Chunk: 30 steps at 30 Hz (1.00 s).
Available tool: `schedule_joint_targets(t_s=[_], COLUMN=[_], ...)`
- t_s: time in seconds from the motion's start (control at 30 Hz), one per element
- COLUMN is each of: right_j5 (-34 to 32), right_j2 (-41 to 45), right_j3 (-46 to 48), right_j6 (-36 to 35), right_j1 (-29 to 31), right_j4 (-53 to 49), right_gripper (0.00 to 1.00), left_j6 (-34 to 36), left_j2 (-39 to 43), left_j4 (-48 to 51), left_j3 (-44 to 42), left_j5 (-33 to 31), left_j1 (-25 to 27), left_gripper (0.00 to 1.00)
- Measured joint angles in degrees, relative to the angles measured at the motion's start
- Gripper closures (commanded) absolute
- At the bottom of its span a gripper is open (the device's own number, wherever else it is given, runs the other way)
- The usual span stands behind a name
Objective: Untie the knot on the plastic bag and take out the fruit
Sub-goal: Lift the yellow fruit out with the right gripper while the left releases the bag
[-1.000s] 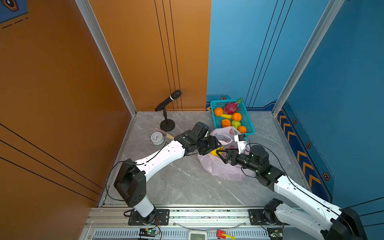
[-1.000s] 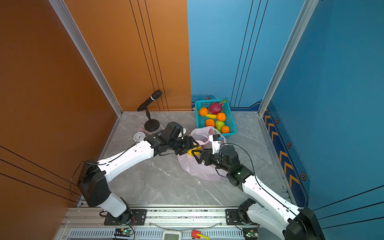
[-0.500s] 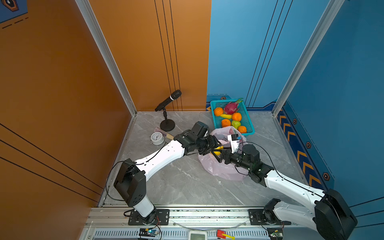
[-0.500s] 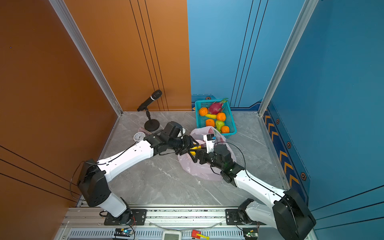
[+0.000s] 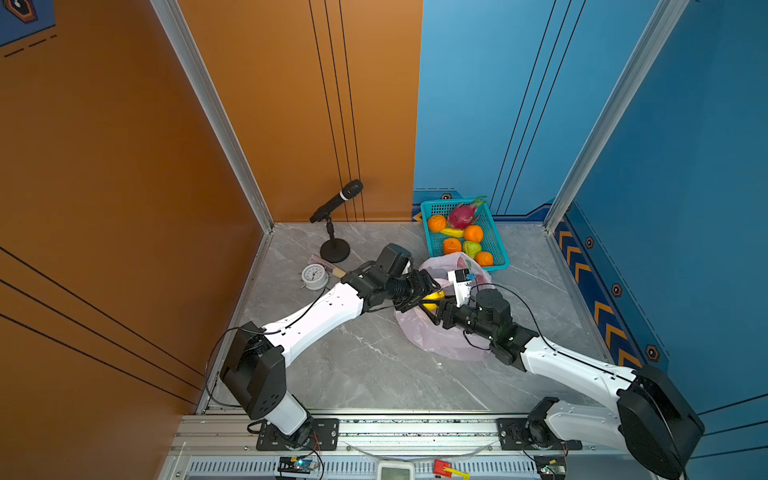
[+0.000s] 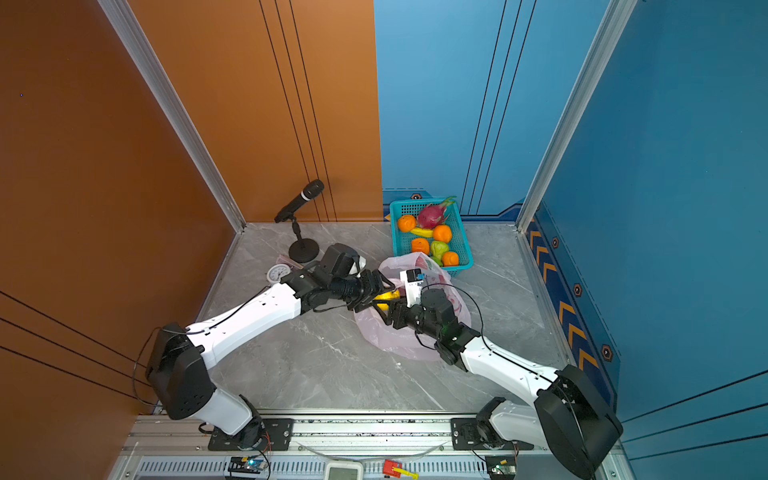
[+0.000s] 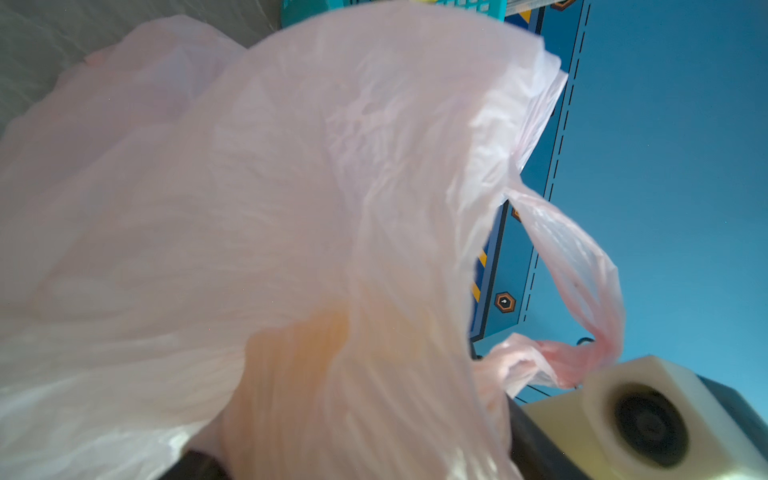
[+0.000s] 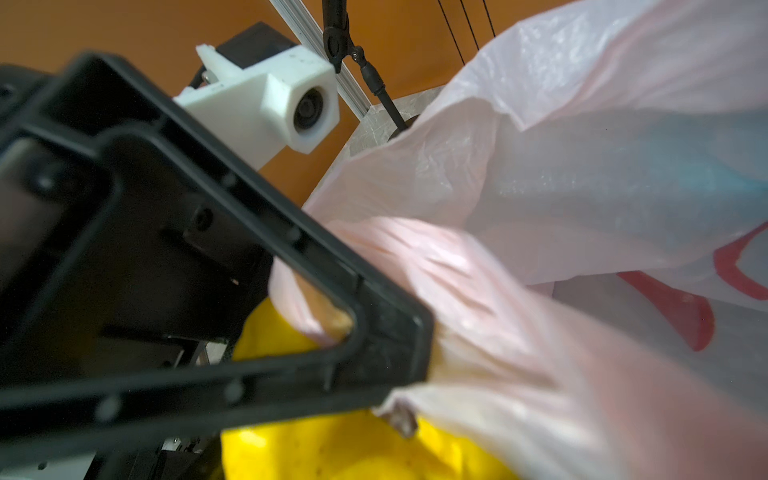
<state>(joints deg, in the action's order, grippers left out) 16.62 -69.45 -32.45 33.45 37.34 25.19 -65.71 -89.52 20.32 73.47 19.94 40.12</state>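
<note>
Pink, thin, translucent plastic bag lies slumped on the grey marble-look tabletop, its far edge right by the near corner of a teal perforated plastic basket.

Both arms meet over the bag's left side. Left gripper and right gripper have their tips almost touching. A round yellow toy fruit sits between the tips at the bag's mouth, partly bare and partly under film. The jaws crowd together, but the left pair stands wide, while the right pair most likely grips film. I cannot tell how wide the right pair stands, or whether either grips fruit.

Left wrist view: bag film blankets most of the lens and hides the fingers. An orange-yellow tint shows through it. One handle loop stands free, its end bunched near the other arm's white camera housing.

Right wrist view: a black open-framed finger blocks much of the picture. Film is drawn across its tip, with the yellow toy fruit beside it.

Around:
- The basket holds a magenta dragon fruit, four orange tangerines, a green bumpy fruit and a yellow banana.
- A black microphone on a round-based stand and a small white alarm clock stand left of the bag, apart from it.
</note>
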Motion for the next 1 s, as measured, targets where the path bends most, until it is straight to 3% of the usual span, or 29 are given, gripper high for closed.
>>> schedule_joint_targets(t_s=[0.37,0.6,0.77,1.0], right_j5=[-0.2,-1.9,-5.0,-8.1], right_j2=[11.6,25.4,31.2,28.5], right_j3=[4.6,5.2,0.5,-10.3], right_j6=[0.0,-1.4,-4.9,-9.2], right_j1=[-0.5,-0.8,-2.1,-6.1], right_j4=[-6.5,-15.9,-23.9,-28.7], right_gripper=[0.45,0.45,0.44,0.46], left_j6=[2.5,4.3,7.3,14.2], left_j2=[1.8,3.2,8.5,17.9], left_j4=[3.5,5.7,7.2,8.7], left_j3=[-0.4,-1.5,-3.4,-6.0], left_j5=[-4.6,-7.6,-11.1,-16.9], left_j1=[-1.7,-1.8,-1.8,-1.8], left_gripper=[0.15,0.1,0.08,0.06])
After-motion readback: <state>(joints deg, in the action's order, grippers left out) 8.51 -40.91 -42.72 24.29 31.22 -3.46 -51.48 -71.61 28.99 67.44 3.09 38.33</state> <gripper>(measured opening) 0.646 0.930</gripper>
